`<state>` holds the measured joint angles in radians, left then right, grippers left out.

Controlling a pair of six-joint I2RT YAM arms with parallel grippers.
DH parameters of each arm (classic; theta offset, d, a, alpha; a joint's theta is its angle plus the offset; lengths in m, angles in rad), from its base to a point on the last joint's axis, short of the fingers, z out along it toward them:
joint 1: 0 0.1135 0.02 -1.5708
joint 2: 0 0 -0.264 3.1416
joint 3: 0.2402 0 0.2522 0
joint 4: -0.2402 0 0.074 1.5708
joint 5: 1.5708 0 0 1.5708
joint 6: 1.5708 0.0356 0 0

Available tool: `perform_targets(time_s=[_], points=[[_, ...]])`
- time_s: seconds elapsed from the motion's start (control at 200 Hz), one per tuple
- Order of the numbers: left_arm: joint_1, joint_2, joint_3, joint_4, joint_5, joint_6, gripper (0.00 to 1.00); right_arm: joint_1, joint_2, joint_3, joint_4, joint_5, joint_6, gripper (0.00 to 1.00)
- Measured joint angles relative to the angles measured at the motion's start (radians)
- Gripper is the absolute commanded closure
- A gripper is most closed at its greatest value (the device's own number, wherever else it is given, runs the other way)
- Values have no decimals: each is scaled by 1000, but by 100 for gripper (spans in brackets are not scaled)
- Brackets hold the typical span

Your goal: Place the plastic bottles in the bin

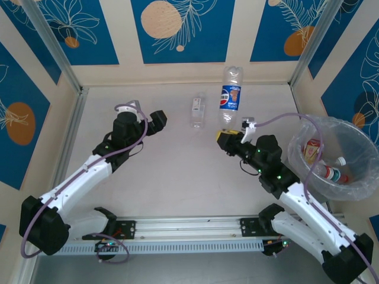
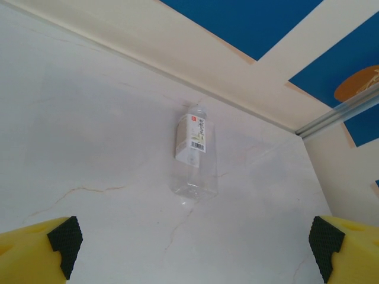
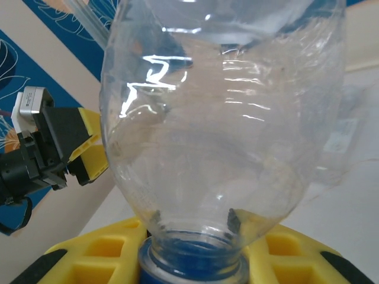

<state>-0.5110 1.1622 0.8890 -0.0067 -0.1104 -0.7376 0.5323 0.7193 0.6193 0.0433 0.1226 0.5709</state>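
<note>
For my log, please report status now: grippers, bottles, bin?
Left gripper open, small clear bottle lying ahead of it. Right gripper shut on large blue-label bottle at its neck. Bin to the right, some bottles inside.

Left arm (image 1: 83,174) stretched forward, jaws wide apart. Right arm (image 1: 299,198) angled inward, jaws clamped on bottle (image 1: 231,97) neck.

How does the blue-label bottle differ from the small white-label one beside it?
The blue-label bottle is larger; the white-label bottle is smaller and slimmer. The blue-label bottle is gripped at its neck by the right gripper; the white-label bottle lies free on the table. Both are clear plastic.
</note>
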Motion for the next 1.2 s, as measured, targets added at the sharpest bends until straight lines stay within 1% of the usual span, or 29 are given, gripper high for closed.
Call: perform_targets(time_s=[0.245,0.32,0.43,0.565,0.76,0.885,1.025,1.065,1.11,1.13,1.155,1.165,1.18,1.19,1.2], points=[[0,63,10,2,51,12,0,-47,-253,21,-155,163,-39,100],[0,80,17,2,60,12,0,-67,-329,30,-204,221,-28,100],[0,102,34,2,76,12,0,-95,-395,59,-271,301,24,100],[0,135,62,9,96,11,0,-116,-418,120,-383,417,148,100],[0,169,71,18,122,11,0,-126,-451,169,-541,607,400,100],[0,178,74,18,134,11,0,-127,-488,171,-592,684,556,100],[0,192,84,18,144,10,0,-127,-494,183,-645,737,724,100],[0,195,86,18,145,7,0,-127,-494,188,-665,751,765,94],[0,197,87,18,147,6,0,-127,-494,193,-678,764,797,80],[0,199,87,18,148,5,0,-127,-494,195,-682,769,809,72],[0,201,87,18,149,4,0,-127,-494,196,-688,775,822,59],[0,201,87,18,150,3,0,-127,-494,197,-689,777,826,56],[0,202,87,18,151,3,0,-127,-494,198,-690,779,832,47],[0,203,87,18,152,3,0,-127,-494,198,-691,780,839,43],[0,204,87,18,152,3,0,-127,-494,198,-691,781,840,38]])
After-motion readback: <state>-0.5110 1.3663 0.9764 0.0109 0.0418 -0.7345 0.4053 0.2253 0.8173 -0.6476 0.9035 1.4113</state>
